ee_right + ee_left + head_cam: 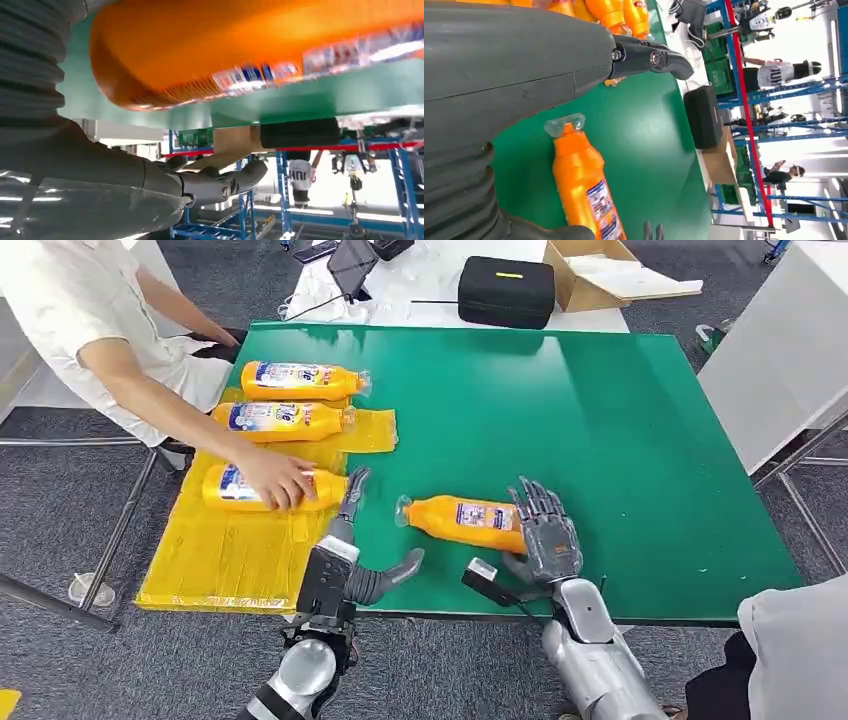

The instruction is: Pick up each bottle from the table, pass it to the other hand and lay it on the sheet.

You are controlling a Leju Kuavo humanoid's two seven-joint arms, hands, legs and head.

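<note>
Head view, right hand [546, 530] covering bottle [465, 521] base (blurred)

Lower centre of the head view: the left hand [352, 540] reaches up-frame, fingers straight, thumb splayed right, holding nothing. Right of it, the right hand [545, 530] stands with fingers spread upward, uncurled.

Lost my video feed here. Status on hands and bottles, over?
Left hand open by the sheet. Right hand at the base of the fourth bottle, grip unclear. Person's hand on the nearest of three sheet bottles.
</note>
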